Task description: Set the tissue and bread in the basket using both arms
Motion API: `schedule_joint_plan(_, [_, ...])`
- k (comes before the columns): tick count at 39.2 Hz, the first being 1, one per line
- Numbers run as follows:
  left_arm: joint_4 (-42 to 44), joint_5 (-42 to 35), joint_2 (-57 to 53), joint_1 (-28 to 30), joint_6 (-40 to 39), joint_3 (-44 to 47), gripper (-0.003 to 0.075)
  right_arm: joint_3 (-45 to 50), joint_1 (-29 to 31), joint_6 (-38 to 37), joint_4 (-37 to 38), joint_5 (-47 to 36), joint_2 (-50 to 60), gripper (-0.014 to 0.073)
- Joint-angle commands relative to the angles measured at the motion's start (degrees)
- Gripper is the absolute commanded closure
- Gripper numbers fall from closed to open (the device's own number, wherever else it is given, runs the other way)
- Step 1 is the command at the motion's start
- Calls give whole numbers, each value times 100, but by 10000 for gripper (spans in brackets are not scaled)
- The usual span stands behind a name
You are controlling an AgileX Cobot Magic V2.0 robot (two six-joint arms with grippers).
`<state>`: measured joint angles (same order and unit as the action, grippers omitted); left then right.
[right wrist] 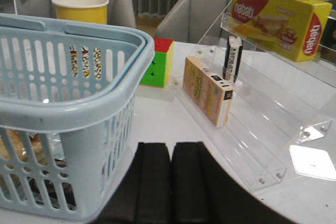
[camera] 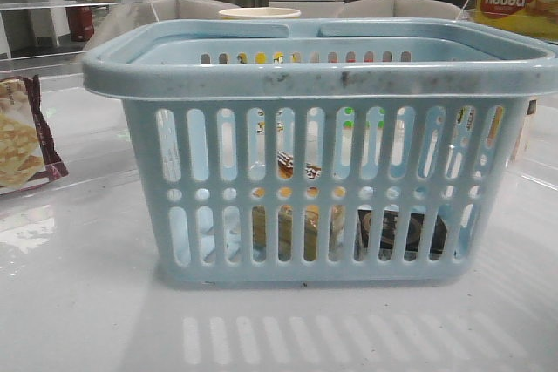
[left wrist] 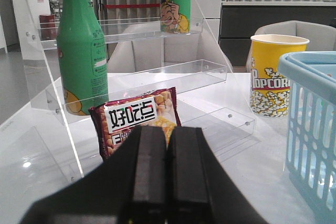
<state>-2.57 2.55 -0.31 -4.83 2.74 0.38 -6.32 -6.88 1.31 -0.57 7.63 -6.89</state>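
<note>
The pale blue basket (camera: 323, 76) fills the front view; it also shows in the left wrist view (left wrist: 315, 129) and the right wrist view (right wrist: 63, 103). Through its slots I see the golden-brown bread (camera: 292, 228) on the basket floor, and the dark tissue packet (camera: 401, 233) beside it on the right. The bread also shows through the slots in the right wrist view (right wrist: 16, 150). My left gripper (left wrist: 167, 150) is shut and empty, left of the basket. My right gripper (right wrist: 171, 166) is shut and empty, just right of the basket. Neither arm shows in the front view.
A maroon-edged cracker packet (left wrist: 139, 119) lies ahead of the left gripper, below a clear shelf with a green bottle (left wrist: 81, 45). A popcorn cup (left wrist: 273, 74) stands behind the basket. Right: a clear rack (right wrist: 262, 129) with a small box (right wrist: 207, 90), a nabati box (right wrist: 281, 17), a colour cube (right wrist: 157, 61).
</note>
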Motion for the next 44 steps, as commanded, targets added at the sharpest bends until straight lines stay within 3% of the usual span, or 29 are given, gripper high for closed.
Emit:
schedule_joint_plan(1, [-2,-507,-102,19,-56,1,630,235,183,11,-27,-815,365,564])
schedule_joint_plan(11, [-2,-507,-102,19,-56,1,630,818,396,11,-58,-1017,851,564])
schedule_joint_plan(44, [-2,-507,-102,19,-56,1,630,805,396,11,-58,-920,851,564])
